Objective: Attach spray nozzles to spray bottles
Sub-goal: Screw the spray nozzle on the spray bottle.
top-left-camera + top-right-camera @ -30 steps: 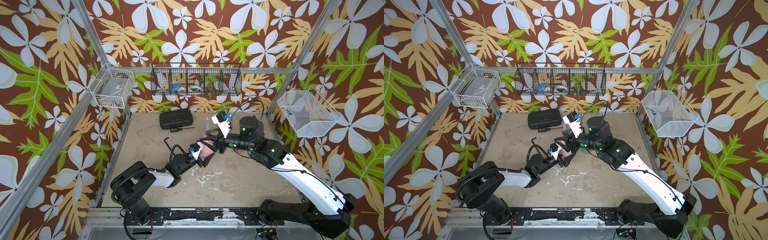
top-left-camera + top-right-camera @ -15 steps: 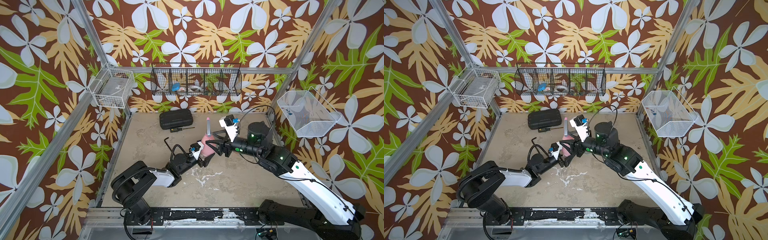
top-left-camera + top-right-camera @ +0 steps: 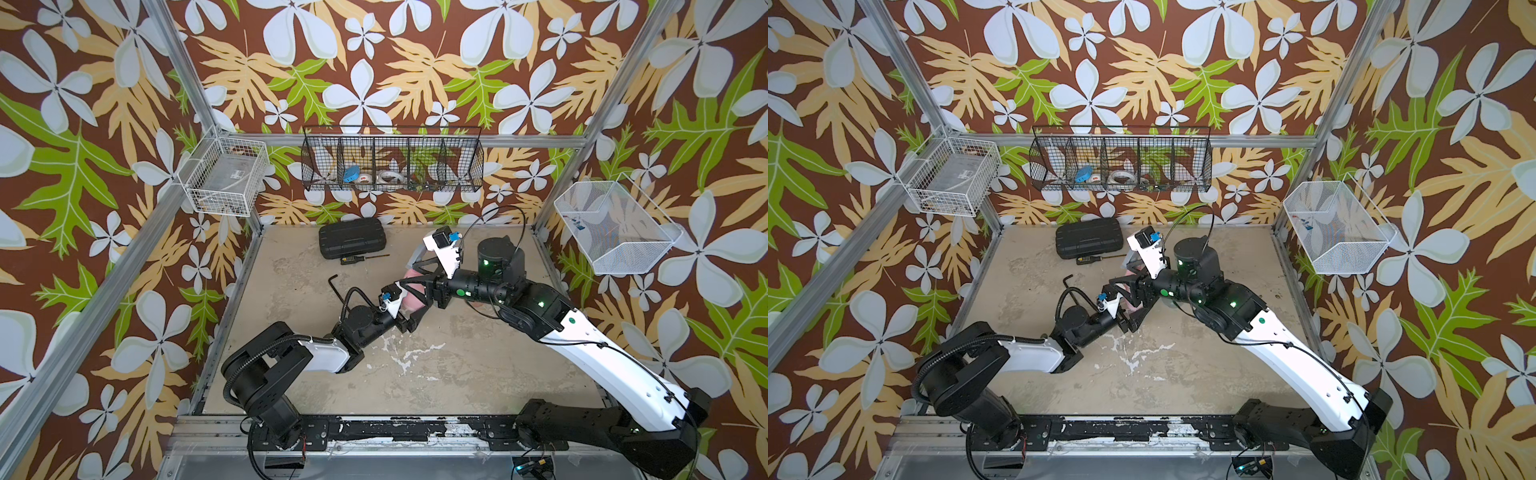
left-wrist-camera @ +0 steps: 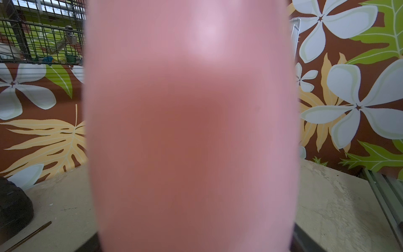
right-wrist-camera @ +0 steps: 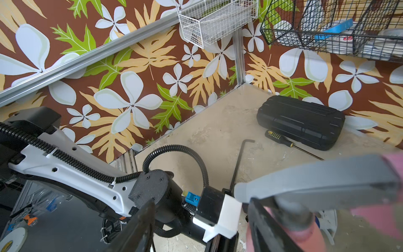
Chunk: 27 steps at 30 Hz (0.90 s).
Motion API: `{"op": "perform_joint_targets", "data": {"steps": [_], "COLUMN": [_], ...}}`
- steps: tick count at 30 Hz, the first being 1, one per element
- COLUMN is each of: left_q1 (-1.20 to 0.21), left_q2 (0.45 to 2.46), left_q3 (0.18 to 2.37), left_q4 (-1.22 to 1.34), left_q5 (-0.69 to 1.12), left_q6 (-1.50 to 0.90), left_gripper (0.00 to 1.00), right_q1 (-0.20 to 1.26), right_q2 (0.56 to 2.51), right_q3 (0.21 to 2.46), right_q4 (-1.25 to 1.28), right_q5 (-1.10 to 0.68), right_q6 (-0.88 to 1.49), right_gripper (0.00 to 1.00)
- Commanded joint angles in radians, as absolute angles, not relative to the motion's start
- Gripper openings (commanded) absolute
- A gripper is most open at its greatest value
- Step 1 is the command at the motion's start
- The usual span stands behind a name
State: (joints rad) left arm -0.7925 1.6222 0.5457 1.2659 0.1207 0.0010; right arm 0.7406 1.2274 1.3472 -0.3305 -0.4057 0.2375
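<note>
My left gripper (image 3: pixel 409 318) is shut on the pink spray bottle (image 3: pixel 412 301), holding it upright low over the table. The bottle's blurred body (image 4: pixel 189 131) fills the left wrist view and hides the fingers. A pink and grey spray nozzle (image 5: pixel 316 176) sits on the bottle's neck, and its grey head (image 3: pixel 415 254) shows beside the right wrist. My right gripper (image 3: pixel 417 276) is at the bottle's top and stands open. In the right wrist view, between my right gripper's (image 5: pixel 201 203) fingers, mostly the left arm's wrist shows. The nozzle's neck lies outside one finger (image 5: pixel 261 224).
A black ribbed case (image 3: pixel 352 237) lies at the back of the table, with a small screwdriver (image 3: pixel 358 259) in front of it. A black hex key (image 3: pixel 336 284) lies left of the grippers. Wire baskets (image 3: pixel 392 164) hang on the back and side walls.
Half a second ago the right gripper had pulled back to the right, off the nozzle. It has now come back in at the bottle's top, jaws wider than before. The left gripper has not moved.
</note>
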Motion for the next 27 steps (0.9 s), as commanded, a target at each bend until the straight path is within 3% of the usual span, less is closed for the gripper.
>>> {"op": "perform_joint_targets", "data": {"steps": [1,12,16,19,27], "left_q1": [-0.792,-0.789,-0.767,-0.751,-0.736], "left_q2": [1.621,1.624,1.631,1.632,1.628], "left_q3": [0.554,0.548,0.537,0.536,0.558], "left_q4": [1.29,1.265,1.272,1.285,1.232], "left_q5": [0.136,0.14,0.212,0.275,0.368], "left_q6": [-0.008,0.034,0.054,0.052,0.038], "left_gripper": [0.6,0.61,0.62,0.63,0.63], "right_q1": [0.742,0.742,0.661,0.515,0.5], "right_q2": [1.247,1.375,1.318,1.321,1.366], "right_q3": [1.371,1.604,1.638,1.615,1.552], "right_q4": [-0.293,-0.463,-0.491,-0.491,-0.517], "right_q5": [-0.403,-0.406,-0.401,-0.523,-0.673], "right_q6": [0.257,0.187,0.111,0.102,0.059], "right_gripper": [0.67,0.68,0.79,0.86,0.82]}}
